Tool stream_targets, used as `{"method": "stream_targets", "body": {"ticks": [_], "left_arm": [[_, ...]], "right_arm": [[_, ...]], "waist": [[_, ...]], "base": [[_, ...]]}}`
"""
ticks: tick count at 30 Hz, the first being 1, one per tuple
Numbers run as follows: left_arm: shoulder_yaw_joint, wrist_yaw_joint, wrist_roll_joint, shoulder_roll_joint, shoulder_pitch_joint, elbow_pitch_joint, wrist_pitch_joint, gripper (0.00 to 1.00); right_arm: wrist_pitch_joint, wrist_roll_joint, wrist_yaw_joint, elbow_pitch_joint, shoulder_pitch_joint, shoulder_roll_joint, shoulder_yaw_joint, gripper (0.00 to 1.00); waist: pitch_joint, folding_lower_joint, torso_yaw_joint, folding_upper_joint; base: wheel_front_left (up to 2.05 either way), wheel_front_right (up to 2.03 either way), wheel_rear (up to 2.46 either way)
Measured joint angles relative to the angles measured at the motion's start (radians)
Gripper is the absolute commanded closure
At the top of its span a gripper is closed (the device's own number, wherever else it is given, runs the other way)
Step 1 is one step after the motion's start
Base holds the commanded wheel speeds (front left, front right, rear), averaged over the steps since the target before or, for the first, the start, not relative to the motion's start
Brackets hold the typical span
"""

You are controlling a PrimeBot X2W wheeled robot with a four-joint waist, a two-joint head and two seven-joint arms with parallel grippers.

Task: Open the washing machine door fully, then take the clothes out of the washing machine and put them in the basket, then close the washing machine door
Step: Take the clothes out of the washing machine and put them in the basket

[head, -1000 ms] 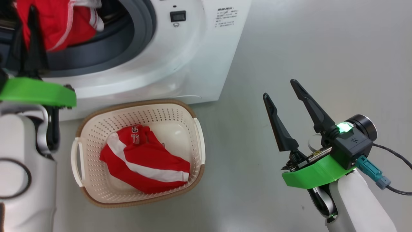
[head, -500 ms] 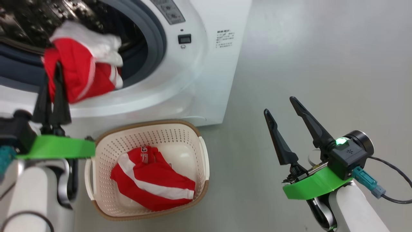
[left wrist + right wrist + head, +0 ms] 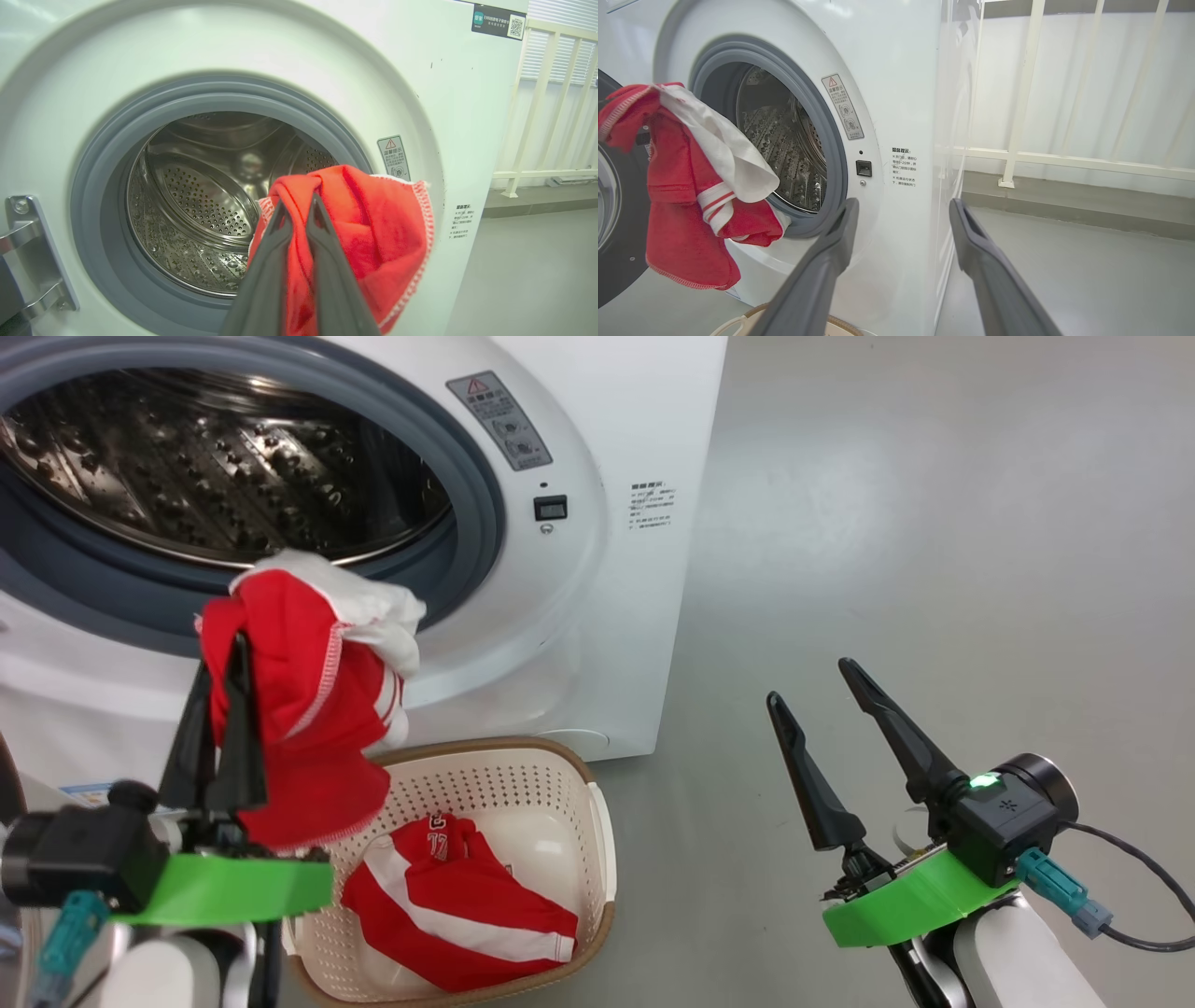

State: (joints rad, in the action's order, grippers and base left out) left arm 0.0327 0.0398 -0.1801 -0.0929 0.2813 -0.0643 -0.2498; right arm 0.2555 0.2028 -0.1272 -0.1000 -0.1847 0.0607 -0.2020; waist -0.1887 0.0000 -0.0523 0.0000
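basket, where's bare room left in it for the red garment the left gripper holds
Bare bottom shows in the basket, far right corner, between its wall and the striped garment lying inside. That garment crowds the middle and near side; the held garment in the left gripper hides the far left part.

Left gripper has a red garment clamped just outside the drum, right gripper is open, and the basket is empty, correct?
Not quite: the basket is not empty; the head view shows a striped red garment lying in it. The rest stands: the left gripper is shut on a second red garment just outside the drum, and the right gripper is open.
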Motion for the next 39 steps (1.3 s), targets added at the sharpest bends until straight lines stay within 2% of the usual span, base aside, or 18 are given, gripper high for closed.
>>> {"method": "stream_targets", "body": {"ticks": [6,13,23,39], "left_arm": [[-0.029,-0.014,-0.020,0.017,-0.060,0.066,0.028,1.00],[-0.063,-0.023,-0.043,0.032,-0.094,0.040,0.036,1.00],[-0.073,-0.029,-0.119,0.044,-0.078,-0.167,0.052,1.00],[-0.084,0.005,-0.225,0.051,0.137,-0.600,0.074,1.00]], "right_arm": [[0.000,0.009,0.000,0.005,0.000,0.001,0.001,0.00],[0.000,0.009,0.000,0.010,0.000,0.001,0.001,0.00],[0.000,0.009,0.000,0.016,-0.004,0.000,-0.002,0.00],[0.000,0.009,0.000,0.031,-0.031,-0.003,-0.003,0.00]], "waist": [[-0.001,0.0000,-0.004,0.0000],[-0.028,0.0000,-0.007,0.0000],[-0.082,0.0000,-0.016,0.0000],[-0.188,0.0000,-0.035,0.0000]], "base": [[0.00,0.00,0.00],[0.00,0.00,0.00],[0.00,0.00,0.00],[0.00,0.00,0.00]]}}
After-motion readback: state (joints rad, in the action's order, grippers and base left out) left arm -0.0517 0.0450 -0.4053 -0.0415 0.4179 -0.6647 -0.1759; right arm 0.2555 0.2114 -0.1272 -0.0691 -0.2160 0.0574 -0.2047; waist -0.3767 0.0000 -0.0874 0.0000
